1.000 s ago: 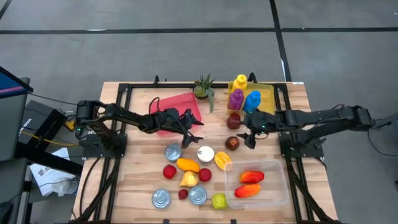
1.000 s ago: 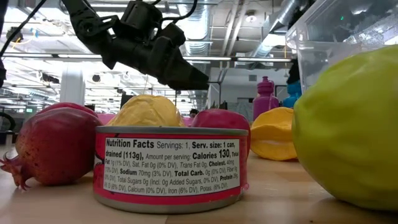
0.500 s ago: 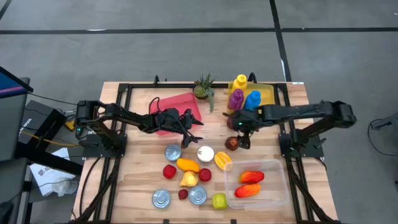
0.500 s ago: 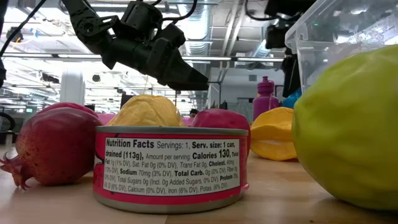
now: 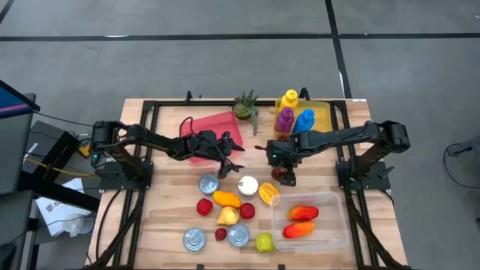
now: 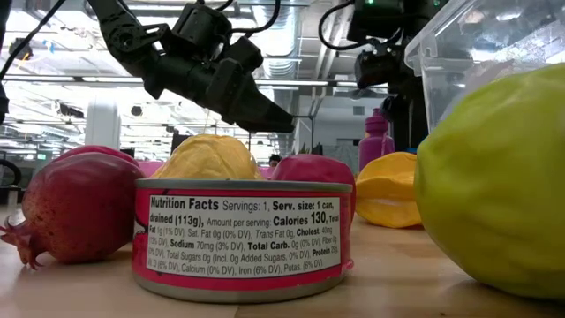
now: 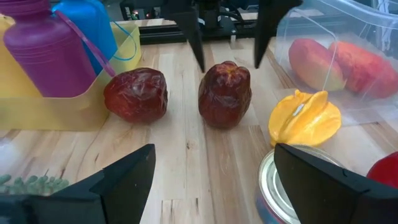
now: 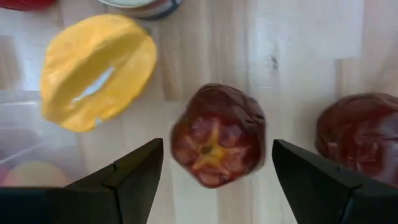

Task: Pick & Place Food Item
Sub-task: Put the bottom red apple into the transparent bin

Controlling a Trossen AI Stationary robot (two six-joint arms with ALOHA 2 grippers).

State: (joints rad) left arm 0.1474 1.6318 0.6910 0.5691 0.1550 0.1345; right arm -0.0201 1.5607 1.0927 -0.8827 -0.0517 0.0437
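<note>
Since a second ago my right gripper (image 8: 214, 171) swung in over the dark red fruit (image 8: 217, 134), fingers wide, empty; grasp comes next.

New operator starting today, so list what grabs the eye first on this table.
The right gripper hangs open right over a dark red wrinkled fruit mid-table, a twin fruit beside it near the yellow tray. A clear bin at the front right holds red-orange fruits. The left gripper hovers open by the red board.
</note>
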